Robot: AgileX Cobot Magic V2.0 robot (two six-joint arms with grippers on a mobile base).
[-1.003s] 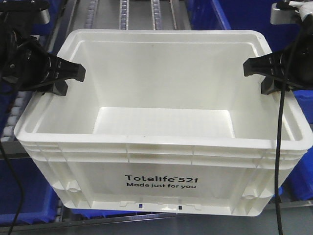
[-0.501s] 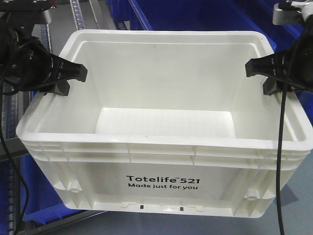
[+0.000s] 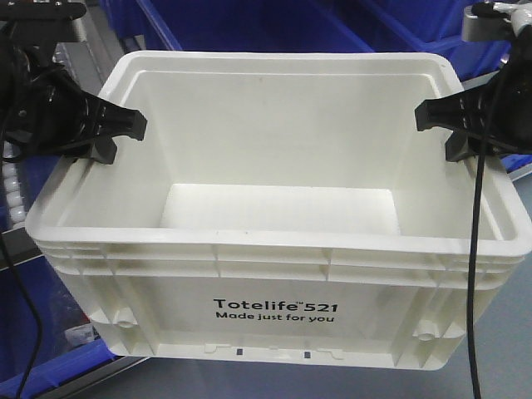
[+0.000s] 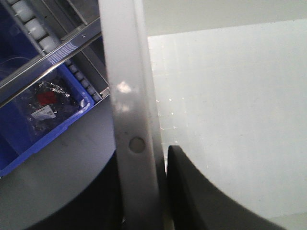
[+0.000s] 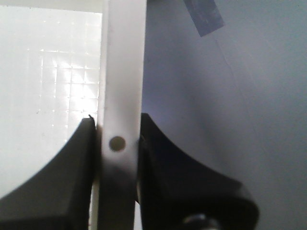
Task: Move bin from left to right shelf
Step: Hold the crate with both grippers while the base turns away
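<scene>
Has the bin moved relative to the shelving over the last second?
Yes, rightward: the bin holds its place in frame, while the blue bins shelved behind it have slid leftward.

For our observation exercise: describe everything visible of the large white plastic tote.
The large white, slightly translucent rectangular plastic tote is upright, open-topped and empty, with a ribbed rim and black print "Totelife 521 Made just for you" on its near wall. The left gripper and right gripper clamp its opposite side rims.

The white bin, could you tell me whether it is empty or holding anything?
Empty: the bin shows a bare white floor, nothing inside.
</scene>
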